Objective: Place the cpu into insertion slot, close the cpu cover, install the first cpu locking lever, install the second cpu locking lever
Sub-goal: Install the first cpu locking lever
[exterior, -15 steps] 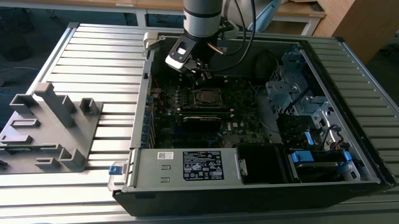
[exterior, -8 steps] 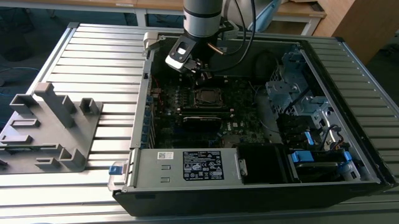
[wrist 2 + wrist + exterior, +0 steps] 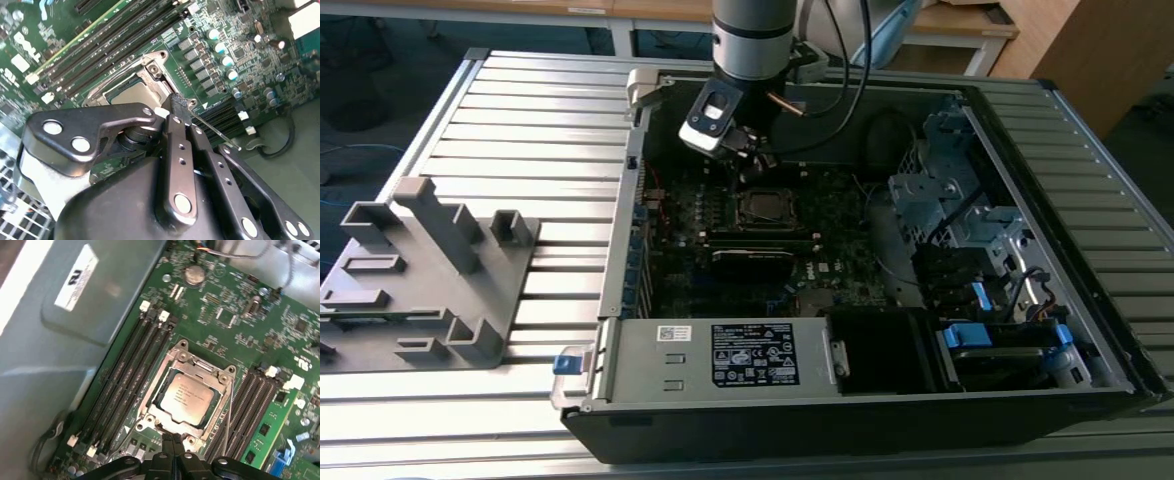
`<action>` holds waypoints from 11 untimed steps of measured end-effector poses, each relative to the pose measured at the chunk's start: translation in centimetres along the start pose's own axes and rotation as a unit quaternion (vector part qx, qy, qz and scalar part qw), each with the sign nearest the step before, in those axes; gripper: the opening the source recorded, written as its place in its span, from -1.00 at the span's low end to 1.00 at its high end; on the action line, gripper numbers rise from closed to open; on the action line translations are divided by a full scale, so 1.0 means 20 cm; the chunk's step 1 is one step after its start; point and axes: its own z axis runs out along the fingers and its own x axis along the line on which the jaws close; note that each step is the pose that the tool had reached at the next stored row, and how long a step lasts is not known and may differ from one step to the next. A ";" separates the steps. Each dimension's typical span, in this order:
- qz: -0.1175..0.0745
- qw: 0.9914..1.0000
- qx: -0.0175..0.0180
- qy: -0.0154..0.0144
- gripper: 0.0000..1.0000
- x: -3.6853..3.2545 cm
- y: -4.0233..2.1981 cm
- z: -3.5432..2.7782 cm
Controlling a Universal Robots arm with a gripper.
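**Claw poised at socket with cpu seated**

Well off to the exterior view's left of the claw [image 3: 754, 155], a grey plastic fixture [image 3: 427, 270] stands on the slatted worktop [image 3: 520, 110], outside the working area. Beside it the open computer case [image 3: 854, 430] lies flat, so the motherboard [image 3: 680, 215] faces up to the arm reaching down from above.

The claw hangs low over the board with its fingers pressed together and nothing visible between them. That makes a narrow tip, apparently better suited to nudging small parts than to gripping.

Just ahead of the tip, the cpu [image 3: 186, 396] sits in the insertion slot [image 3: 765, 206] with its grey top up. The cpu cover [image 3: 200, 366] lies flat around it, its window framing the chip, so seating and closing both look done.

Banks of memory slots [image 3: 125, 385] flank the socket on either side of the claw. Close by the tip, a thin wire locking lever [image 3: 215, 131] runs along the socket's edge; whether it is latched cannot be told.

Farther to the exterior view's right of the claw, the drive cage [image 3: 941, 190] lines the case wall, well apart from the work.
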 end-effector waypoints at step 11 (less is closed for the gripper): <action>-0.091 0.996 -0.001 0.002 -0.80 0.000 0.000 0.007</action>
